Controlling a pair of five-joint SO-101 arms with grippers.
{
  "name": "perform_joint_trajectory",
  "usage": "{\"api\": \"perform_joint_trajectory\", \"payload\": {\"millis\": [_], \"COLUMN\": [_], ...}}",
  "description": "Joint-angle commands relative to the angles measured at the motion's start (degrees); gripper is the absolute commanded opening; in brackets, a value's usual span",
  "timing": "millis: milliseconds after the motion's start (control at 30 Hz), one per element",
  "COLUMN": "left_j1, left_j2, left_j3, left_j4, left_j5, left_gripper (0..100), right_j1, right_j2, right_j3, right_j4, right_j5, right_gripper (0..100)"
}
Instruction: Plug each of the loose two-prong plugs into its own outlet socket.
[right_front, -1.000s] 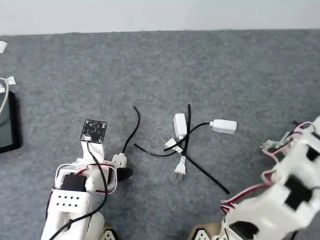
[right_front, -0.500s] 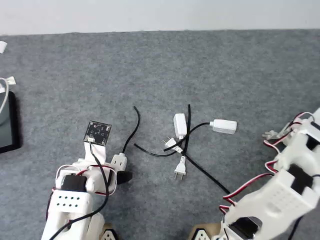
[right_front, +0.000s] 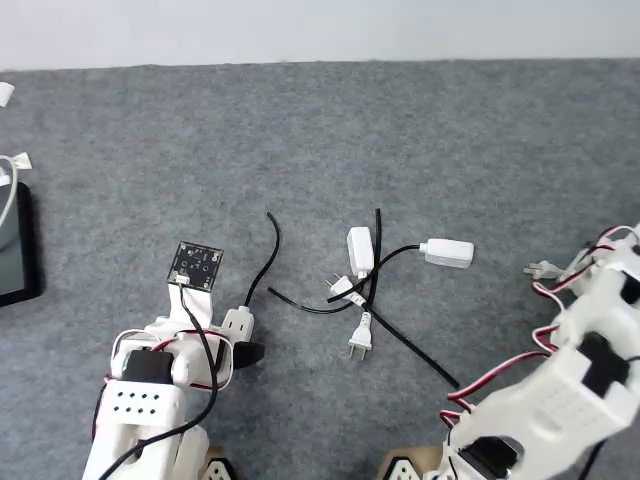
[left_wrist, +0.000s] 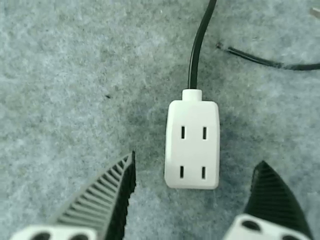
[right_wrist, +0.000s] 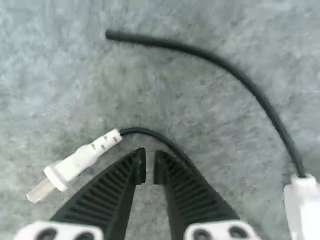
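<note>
From up high: the loose plugs (right_front: 360, 338) sit tangled mid-table, and one outlet socket (right_front: 238, 322) lies off at their 8 o'clock. Left wrist cam: the left gripper (left_wrist: 196, 165) has its jaws spread wide either side of that socket, not touching it. Right wrist cam: the right gripper (right_wrist: 150, 160) has its jaws pressed nearly together and empty, with a two-prong plug (right_wrist: 75, 162) just beside the tips. My worry is that, closed like that, they'd shove the plug or snag its cord (right_wrist: 150, 134) instead of grabbing it.

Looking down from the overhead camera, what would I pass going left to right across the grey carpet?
A black flat device at the edge → white double outlet block → white oblong socket on a black cord → white robot arm with red wires.
</note>
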Motion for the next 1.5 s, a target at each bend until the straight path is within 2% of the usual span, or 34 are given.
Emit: {"api": "perform_joint_trajectory", "payload": {"millis": [0, 167, 400, 567, 700, 800, 933, 1067, 1200, 1333, 1467], "left_j1": [0.0, -0.1, -0.2, -0.3, -0.3, -0.3, -0.3, -0.3, -0.3, -0.3, -0.3], "left_j2": [-0.8, -0.8, -0.8, -0.8, -0.8, -0.8, -0.8, -0.8, -0.8, -0.8, -0.8], "left_j3": [-0.1, -0.1, -0.1, -0.1, -0.1, -0.1, -0.1, -0.1, -0.1, -0.1, -0.1], "left_j4": [-0.3, -0.4, -0.4, -0.3, -0.3, -0.3, -0.3, -0.3, -0.3, -0.3, -0.3], "left_j5": [-0.7, -0.7, -0.7, -0.8, -0.8, -0.8, -0.8, -0.8, -0.8, -0.8, -0.8], "left_gripper": [28, 28, 28, 28, 28, 28, 28, 28, 28, 28, 28], "right_j1": [-0.9, -5.2, -10.5, -10.6, -9.3, -9.1, -9.3, -9.5, -11.8, -17.4, -22.8], "right_j2": [-6.2, -8.7, -5.1, 1.5, 5.0, 7.1, 8.9, 9.1, 9.0, 8.9, 5.3], "right_j3": [-3.1, -3.1, -5.3, -10.7, -14.5, -15.4, -15.3, -17.6, -23.8, -31.6, -32.4], "right_j4": [1.1, 4.2, 3.2, 6.6, 10.4, 10.7, 10.6, 10.6, 15.7, 22.1, 23.3], "right_j5": [-3.7, -5.0, -6.5, -7.1, -7.0, -6.9, -5.1, -4.3, -2.6, 2.6, 7.9], "right_gripper": [11.3, 11.6, 11.7, 12.3, 18.4, 16.0, 11.0, 0.3, 1.0, 0.9, 0.9]}}
